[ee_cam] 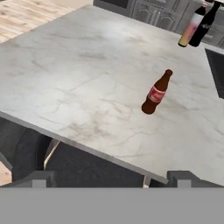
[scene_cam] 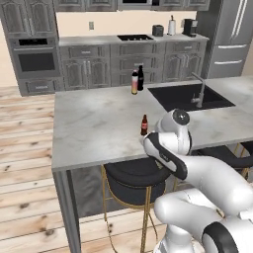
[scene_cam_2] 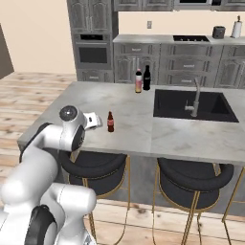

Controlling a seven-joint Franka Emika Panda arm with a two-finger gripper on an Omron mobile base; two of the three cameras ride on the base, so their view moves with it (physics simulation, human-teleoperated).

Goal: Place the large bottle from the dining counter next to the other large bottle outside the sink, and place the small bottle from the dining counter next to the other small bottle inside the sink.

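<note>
Small brown bottle with red label, upright mid-frame on marble tabletop, two tall bottles touching upper right, fingers spread, holding nothing

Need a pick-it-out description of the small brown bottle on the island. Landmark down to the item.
Start at the broad light grey marble-patterned counter with the black rectangular sink. Near its front edge, left of the sink, one short brown glass bottle with a red label stands upright and alone. The tall pale-labelled bottle and tall near-black bottle stand together at the far edge.
</note>
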